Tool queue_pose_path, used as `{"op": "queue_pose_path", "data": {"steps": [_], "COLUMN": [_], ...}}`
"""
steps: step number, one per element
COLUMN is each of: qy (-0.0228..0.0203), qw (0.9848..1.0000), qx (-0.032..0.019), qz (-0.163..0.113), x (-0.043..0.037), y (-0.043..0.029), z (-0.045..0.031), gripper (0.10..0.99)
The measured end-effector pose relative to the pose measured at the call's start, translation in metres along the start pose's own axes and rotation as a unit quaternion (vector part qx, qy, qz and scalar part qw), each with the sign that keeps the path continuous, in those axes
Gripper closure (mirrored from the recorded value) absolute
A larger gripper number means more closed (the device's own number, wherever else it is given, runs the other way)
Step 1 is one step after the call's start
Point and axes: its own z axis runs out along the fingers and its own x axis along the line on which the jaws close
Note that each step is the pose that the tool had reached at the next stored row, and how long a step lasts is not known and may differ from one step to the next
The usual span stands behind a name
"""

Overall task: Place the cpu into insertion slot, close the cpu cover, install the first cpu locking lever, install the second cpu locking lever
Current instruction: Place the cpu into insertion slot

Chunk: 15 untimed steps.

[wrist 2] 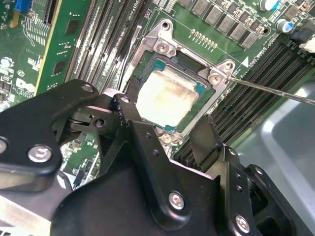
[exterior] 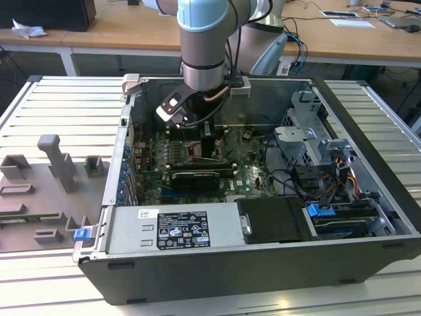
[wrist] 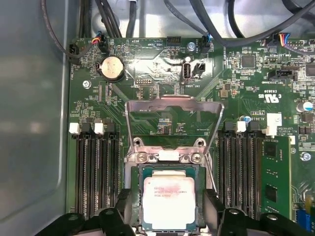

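The cpu (wrist: 169, 201) lies flat in the insertion slot, its pale silver face up, also seen in the second wrist view (wrist 2: 167, 98). My gripper (wrist: 167, 214) hangs just above it, open, one black finger (wrist: 124, 209) on each side of the socket and a small gap to the chip's edges. The cpu cover (wrist: 172, 102), a thin silver frame, stands tilted up on its hinge beyond the chip. A thin locking lever (wrist 2: 270, 91) sticks out raised beside the socket. In the exterior view the gripper (exterior: 205, 150) reaches down into the open computer case.
Memory slots (wrist: 96, 177) flank the socket on both sides. A black card (exterior: 192, 178) lies near the socket, a power supply (exterior: 174, 227) fills the case's front, and a drive cage (exterior: 309, 141) with cables is on the exterior view's right. Grey fixtures (exterior: 56, 164) stand outside the case.
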Motion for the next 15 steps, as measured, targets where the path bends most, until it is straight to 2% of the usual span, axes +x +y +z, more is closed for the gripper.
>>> {"op": "queue_pose_path", "data": {"steps": [1, 3, 4, 7, 8, 9, 10, 11, 12, 15], "qy": [0.0, 0.0, 0.0, 0.0, -0.0001, -0.0001, -0.0001, -0.0001, -0.0001, -0.0001], "qw": [1.0, 1.0, 1.0, 1.0, 1.0, 1.0, 1.0, 1.0, 1.0, 1.0], "qx": [0.0, 0.0, 0.0, 0.0, 0.0001, 0.0001, 0.0, 0.0, 0.0001, 0.0001], "qz": [0.0, 0.0, 0.0, 0.0, 0.0, 0.0, 0.0, 0.0, 0.0, 0.0], "x": [0.0, 0.0, 0.0, 0.0001, 0.0001, 0.0001, 0.0001, 0.0001, 0.0001, 0.0001], "y": [0.0001, 0.0002, 0.0003, 0.0005, 0.0005, 0.0006, 0.0006, 0.0006, 0.0006, 0.0007], "z": [-0.001, -0.0027, -0.0032, -0.0045, -0.0052, -0.0056, -0.0061, -0.0064, -0.0066, -0.0069], "gripper": [0.424, 0.553, 0.553, 0.733, 0.733, 0.855, 0.918, 0.918, 0.976, 0.98]}}
